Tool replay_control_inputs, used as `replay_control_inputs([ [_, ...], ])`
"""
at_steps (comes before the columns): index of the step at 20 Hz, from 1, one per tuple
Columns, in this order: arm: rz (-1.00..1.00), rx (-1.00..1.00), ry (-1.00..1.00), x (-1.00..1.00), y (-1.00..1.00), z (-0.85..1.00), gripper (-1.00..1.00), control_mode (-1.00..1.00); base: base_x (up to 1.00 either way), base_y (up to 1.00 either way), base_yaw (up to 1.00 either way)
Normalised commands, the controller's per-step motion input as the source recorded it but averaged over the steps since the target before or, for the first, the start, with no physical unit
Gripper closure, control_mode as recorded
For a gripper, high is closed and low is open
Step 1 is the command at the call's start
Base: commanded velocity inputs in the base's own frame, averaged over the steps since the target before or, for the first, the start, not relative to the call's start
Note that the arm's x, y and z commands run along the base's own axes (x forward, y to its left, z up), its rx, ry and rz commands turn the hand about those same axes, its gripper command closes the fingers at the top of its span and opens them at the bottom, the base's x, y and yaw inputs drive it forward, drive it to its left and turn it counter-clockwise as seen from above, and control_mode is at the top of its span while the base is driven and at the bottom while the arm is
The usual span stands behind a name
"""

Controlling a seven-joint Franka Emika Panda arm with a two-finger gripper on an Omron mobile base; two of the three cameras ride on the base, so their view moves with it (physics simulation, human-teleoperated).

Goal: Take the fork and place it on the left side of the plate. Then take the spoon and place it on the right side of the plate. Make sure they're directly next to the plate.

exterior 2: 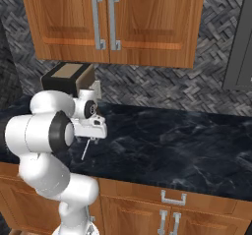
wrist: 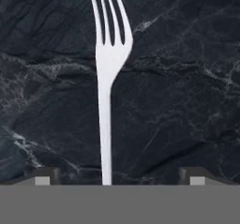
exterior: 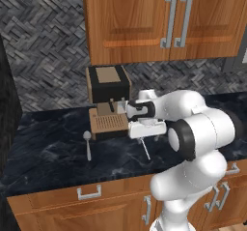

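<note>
The fork (wrist: 106, 78) lies flat on the dark marble counter (wrist: 187, 101), tines toward the top of the hand view and its handle running down between my fingertips. My gripper (wrist: 119, 177) hangs open just above it, one finger on each side of the handle, not touching it. From the base views the gripper (exterior: 143, 137) (exterior 2: 91, 136) points down over the fork (exterior: 145, 150) (exterior 2: 85, 151). The spoon (exterior: 88, 144) rests on the counter to the left, bowl away from the front edge. The plate is out of view.
A black and tan coffee machine (exterior: 108, 102) (exterior 2: 66, 78) stands at the back of the counter, close behind my hand. Wooden wall cabinets (exterior: 164, 20) hang overhead. The counter (exterior 2: 187, 140) stretches dark and bare to the right.
</note>
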Motion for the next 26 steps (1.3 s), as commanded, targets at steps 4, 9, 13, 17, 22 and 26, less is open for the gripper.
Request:
replay_control_inputs([
  [4, 0.0, -0.01, 0.0, 0.02, 0.06, -0.33, -1.0, -1.0, 0.0, 0.0, 0.0],
  [9, 0.0, 0.0, 0.0, 0.0, 0.16, -0.21, -1.0, -1.0, 0.0, 0.0, 0.0],
  [13, 0.0, 0.0, 0.0, 0.0, 0.05, -0.19, -1.0, -1.0, 0.0, 0.0, 0.0],
  [17, 0.0, 0.0, 0.0, 0.0, 0.0, -0.2, -1.0, -1.0, 0.0, 0.0, 0.0],
  [22, 0.0, 0.0, 0.0, 0.0, 0.0, -0.26, 1.0, -1.0, 0.0, 0.0, 0.0],
  [26, -0.01, 0.0, -0.03, -0.13, 0.0, -0.19, 1.0, -1.0, 0.0, 0.0, 0.0],
])
